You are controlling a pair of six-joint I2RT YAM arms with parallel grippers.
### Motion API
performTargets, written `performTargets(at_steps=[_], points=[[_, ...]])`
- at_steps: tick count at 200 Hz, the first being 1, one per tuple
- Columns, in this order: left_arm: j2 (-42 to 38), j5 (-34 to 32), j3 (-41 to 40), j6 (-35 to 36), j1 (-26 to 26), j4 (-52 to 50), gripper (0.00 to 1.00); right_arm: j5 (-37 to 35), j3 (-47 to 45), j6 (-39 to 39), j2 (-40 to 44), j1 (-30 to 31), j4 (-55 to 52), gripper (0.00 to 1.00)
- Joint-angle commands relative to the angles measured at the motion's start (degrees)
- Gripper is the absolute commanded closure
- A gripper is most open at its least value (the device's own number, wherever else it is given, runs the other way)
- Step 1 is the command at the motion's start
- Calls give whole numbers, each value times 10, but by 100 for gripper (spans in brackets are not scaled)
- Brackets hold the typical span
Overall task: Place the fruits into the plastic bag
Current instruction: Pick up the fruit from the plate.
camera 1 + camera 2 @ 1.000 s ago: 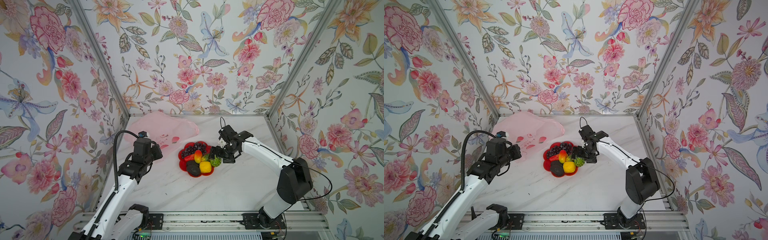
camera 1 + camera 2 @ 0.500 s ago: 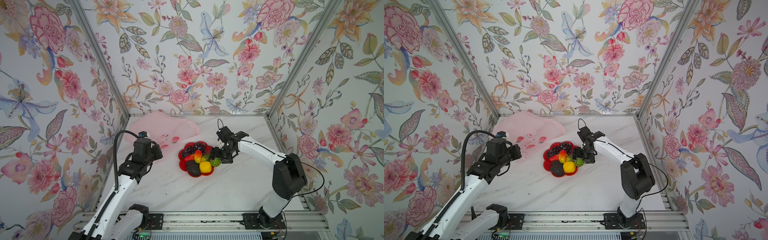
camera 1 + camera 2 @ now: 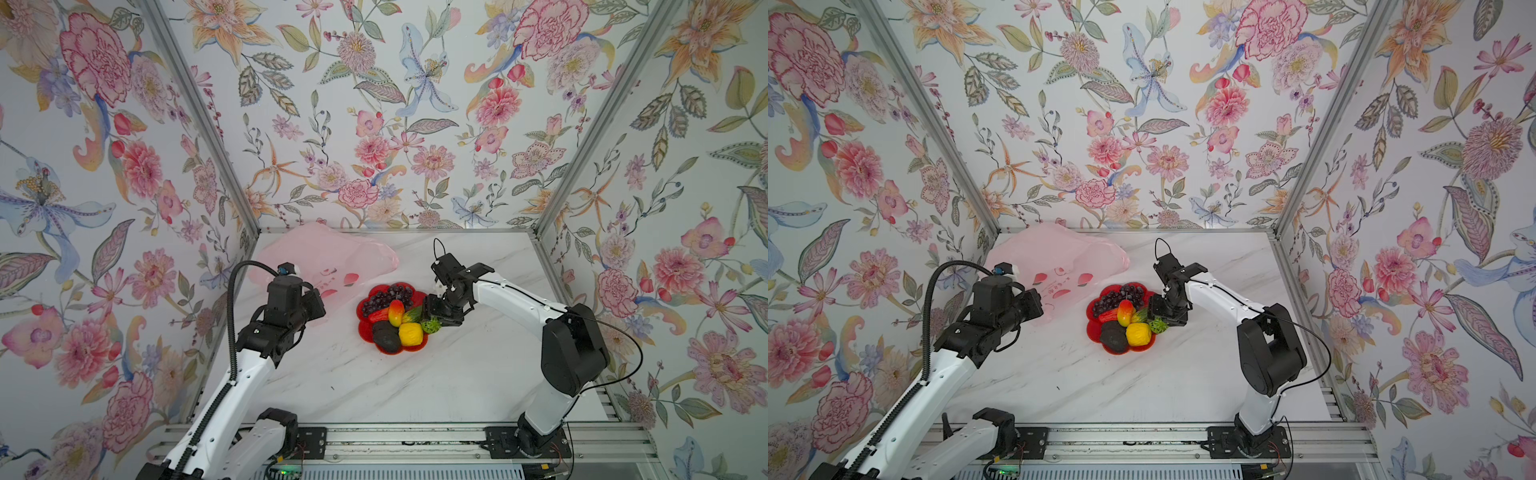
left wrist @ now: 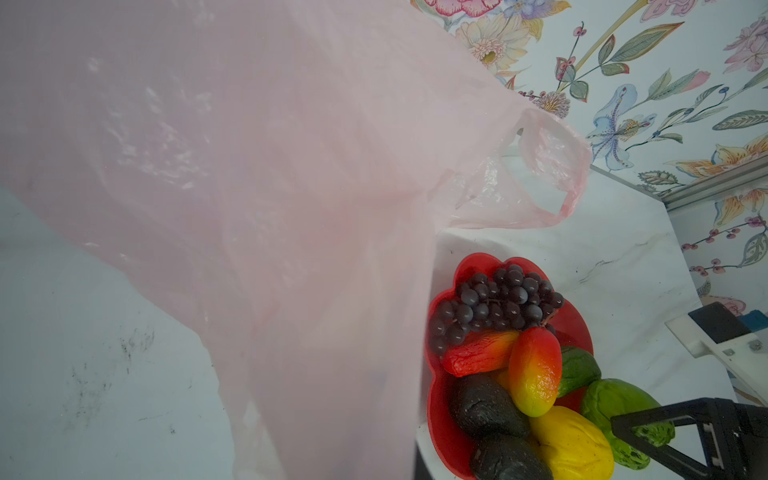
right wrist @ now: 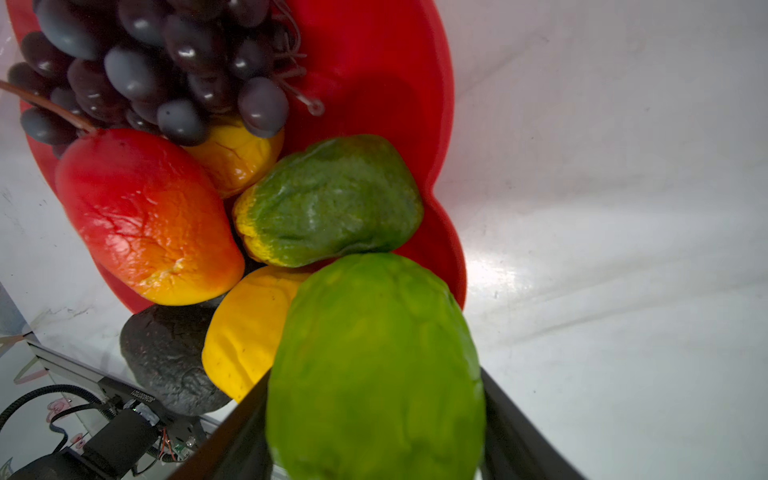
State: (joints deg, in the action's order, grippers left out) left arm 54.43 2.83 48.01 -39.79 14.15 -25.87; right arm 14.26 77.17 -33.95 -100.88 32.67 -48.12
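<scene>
The fruits lie heaped on a red flower-shaped plate: purple grapes, a red-yellow mango, a yellow lemon and a dark avocado. At the plate's right rim, my right gripper is closing its fingers around the green netted ball. The pale pink plastic bag lies at the back left. My left gripper is shut on its near edge. In the left wrist view the bag drapes over the jaws and hides them.
A green-orange long piece and a red long piece also lie in the plate. One handle loop of the bag points toward the back wall. Flowered walls close in the marble table on three sides.
The right gripper's jaws have narrowed from wide open around the green netted ball, and its wrist has edged closer to the plate. The left arm and the bag have stayed still.
</scene>
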Motion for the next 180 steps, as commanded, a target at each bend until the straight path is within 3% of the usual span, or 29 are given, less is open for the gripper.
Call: performTargets(at_steps=[1, 54, 120, 180], points=[[4, 8, -4, 15, -3, -4, 100, -12, 9, -4, 0, 6, 3, 37], [5, 18, -7, 15, -3, 7, 100, -28, 8, 0, 26, 6, 4, 46], [10, 29, 0, 23, -3, 12, 100, -18, 34, 4, 66, 4, 9, 47], [13, 41, 8, 31, -3, 17, 100, 91, 77, -13, 80, 11, 95, 48]])
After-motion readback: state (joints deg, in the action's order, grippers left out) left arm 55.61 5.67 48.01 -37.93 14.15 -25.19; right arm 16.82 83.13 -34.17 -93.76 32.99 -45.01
